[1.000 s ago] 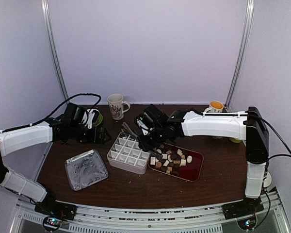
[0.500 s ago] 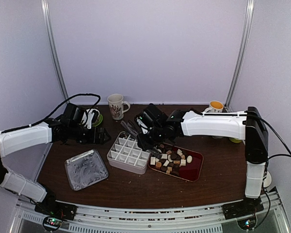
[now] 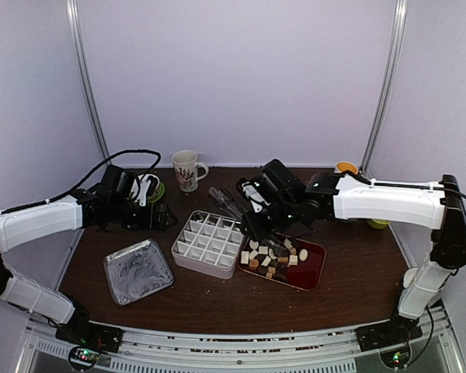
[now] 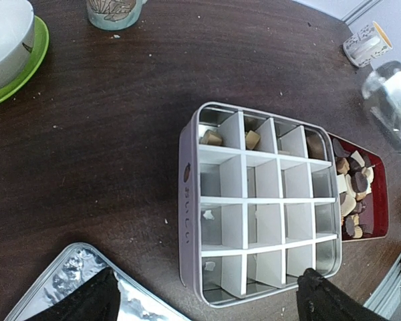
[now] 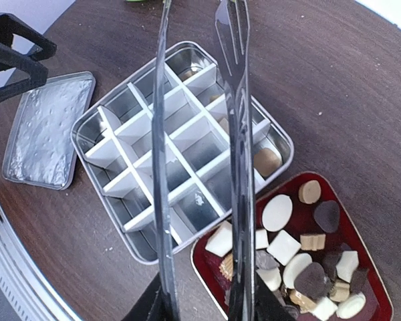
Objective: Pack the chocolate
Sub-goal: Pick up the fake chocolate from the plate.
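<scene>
Found most of the chocolate (image 5: 281, 212) heaped in the red tray (image 5: 354, 231), white, tan and dark pieces mixed. Spotted a few more in the divided tin (image 4: 187, 200). From the left wrist, made out two tan bits and a dark one in the row farthest from that camera. From the right wrist, made out a round tan one in an edge cell next to the tray. Could not pick out any of those from the top camera: too small.

Placed tin and tray edge to edge, tin on the left. Read the right gripper (image 5: 204, 304) as clamped on the long metal tongs (image 5: 237, 134), blades apart, reaching over the tin. Read the left gripper (image 4: 204, 304) as spread wide, holding nothing, poised beside the tin's left side.

Saw the silver lid (image 3: 137, 270) flat on the table left of the tin. Got both arms, the mug (image 3: 186, 169) and the small cup (image 3: 346, 168) together only from above.
</scene>
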You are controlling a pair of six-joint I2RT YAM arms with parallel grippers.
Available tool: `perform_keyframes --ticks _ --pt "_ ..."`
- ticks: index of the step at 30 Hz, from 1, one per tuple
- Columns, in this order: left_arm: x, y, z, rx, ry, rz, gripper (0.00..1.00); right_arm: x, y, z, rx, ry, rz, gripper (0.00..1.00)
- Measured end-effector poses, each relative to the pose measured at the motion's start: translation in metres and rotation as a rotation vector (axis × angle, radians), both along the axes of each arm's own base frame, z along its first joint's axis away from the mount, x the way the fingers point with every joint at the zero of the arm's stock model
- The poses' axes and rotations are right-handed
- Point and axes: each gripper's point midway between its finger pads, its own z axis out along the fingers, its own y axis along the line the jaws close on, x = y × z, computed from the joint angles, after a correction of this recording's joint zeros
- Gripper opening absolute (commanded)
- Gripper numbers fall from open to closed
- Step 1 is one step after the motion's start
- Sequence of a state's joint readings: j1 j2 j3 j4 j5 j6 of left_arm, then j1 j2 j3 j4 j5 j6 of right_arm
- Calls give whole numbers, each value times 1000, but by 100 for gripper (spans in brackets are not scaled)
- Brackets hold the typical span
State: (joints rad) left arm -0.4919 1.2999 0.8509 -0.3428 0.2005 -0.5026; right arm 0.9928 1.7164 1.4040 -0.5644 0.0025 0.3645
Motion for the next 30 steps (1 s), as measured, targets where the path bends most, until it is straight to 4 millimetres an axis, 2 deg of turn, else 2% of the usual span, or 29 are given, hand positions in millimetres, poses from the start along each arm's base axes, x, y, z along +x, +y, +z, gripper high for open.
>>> perform_keyframes --ticks 3,6,15,25,30 --pt "0 0 0 3 0 -3 95 -9 -18 14 17 -23 -6 35" --pt "-1 0 -1 4 0 -4 95 -18 -40 16 3 -37 -23 36" --pt "-1 1 -1 6 0 -5 95 -59 -120 -15 -83 -8 -91 41" --pt "-1 1 -1 7 1 -4 95 -88 -164 -30 -120 61 -141 44" --pt "-2 2 -4 10 7 -4 95 -103 -174 -42 -157 125 -128 46"
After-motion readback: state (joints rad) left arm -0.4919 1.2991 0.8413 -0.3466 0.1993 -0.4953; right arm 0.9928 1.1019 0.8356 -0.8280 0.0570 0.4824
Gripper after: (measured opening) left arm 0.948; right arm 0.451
